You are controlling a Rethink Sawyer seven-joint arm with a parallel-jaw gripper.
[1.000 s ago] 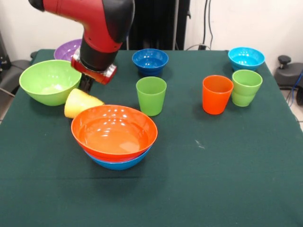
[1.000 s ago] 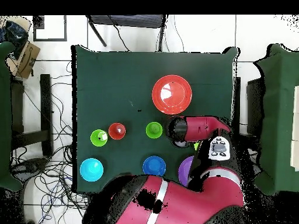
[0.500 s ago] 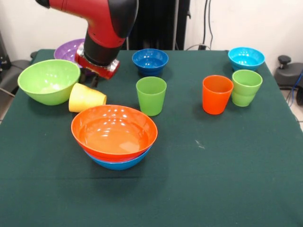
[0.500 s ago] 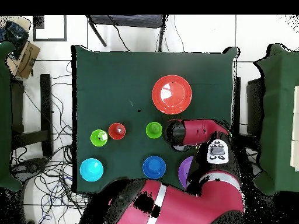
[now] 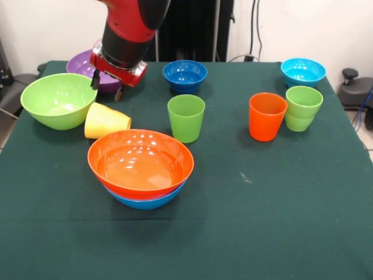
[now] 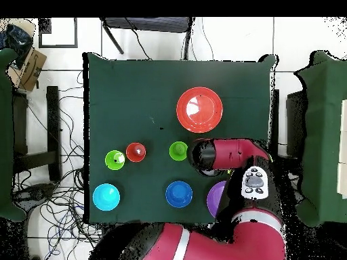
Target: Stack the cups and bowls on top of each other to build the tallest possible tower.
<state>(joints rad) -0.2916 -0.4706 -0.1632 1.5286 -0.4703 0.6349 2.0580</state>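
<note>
The pincer [image 5: 106, 87] is seen raised above the desk [image 5: 280, 198], its two dark fingertips [image 5: 94, 81] spread apart with nothing held between them. Directly behind and beneath it, the purple bowl [image 5: 83, 63] is partly covered by the arm's wrist. Just to the pincer's left in the front view, the lime green bowl [image 5: 58, 100] is set upright on the desk. Immediately below the pincer in that view, the yellow cup [image 5: 106, 121] is found lying on its side, its mouth turned toward the lime green bowl and touching or nearly touching that bowl.

To the pincer's right, the dark blue bowl [image 5: 185, 74] and the green cup [image 5: 186, 118] are placed upright, near but apart from each other. Further forward from the pincer, the tower [image 5: 140, 166] is formed by the orange bowl [image 5: 140, 158] nested in the blue bowl [image 5: 145, 201], of which only the lower rim is shown.

Well apart to the right, the orange cup [image 5: 267, 116] and the light green cup [image 5: 303, 107] are stood just beside one another, and the turquoise bowl [image 5: 303, 71] is set behind them near the desk's corner.

In the overhead view, the pincer is hidden beneath the arm [image 6: 227, 153].
</note>
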